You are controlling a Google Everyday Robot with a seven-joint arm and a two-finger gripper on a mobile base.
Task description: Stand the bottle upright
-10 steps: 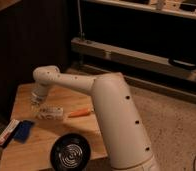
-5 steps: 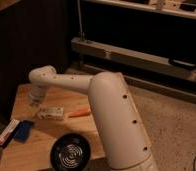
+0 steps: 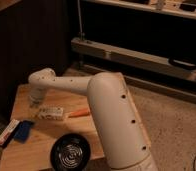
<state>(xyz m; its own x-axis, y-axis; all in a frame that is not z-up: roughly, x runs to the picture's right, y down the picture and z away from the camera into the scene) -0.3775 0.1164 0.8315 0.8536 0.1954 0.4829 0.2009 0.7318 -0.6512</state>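
The bottle (image 3: 50,113) lies on its side on the wooden table (image 3: 46,145), whitish with a pale printed label, at the table's middle left. My gripper (image 3: 35,100) hangs from the white arm's wrist (image 3: 42,80) just up and to the left of the bottle, pointing down at the table. It stands open, and the bottle lies apart from it. The arm's thick white body (image 3: 116,125) stands at the middle of the view and hides the table's right side.
An orange carrot (image 3: 79,112) lies right of the bottle. A blue flat item (image 3: 24,131) and a white-and-red box (image 3: 7,132) sit at the left edge. A round black object (image 3: 71,154) is at the front. Dark shelving (image 3: 141,55) stands behind.
The wrist and gripper have shifted left and slightly down toward the table beside the bottle. The bottle and the other objects have not moved.
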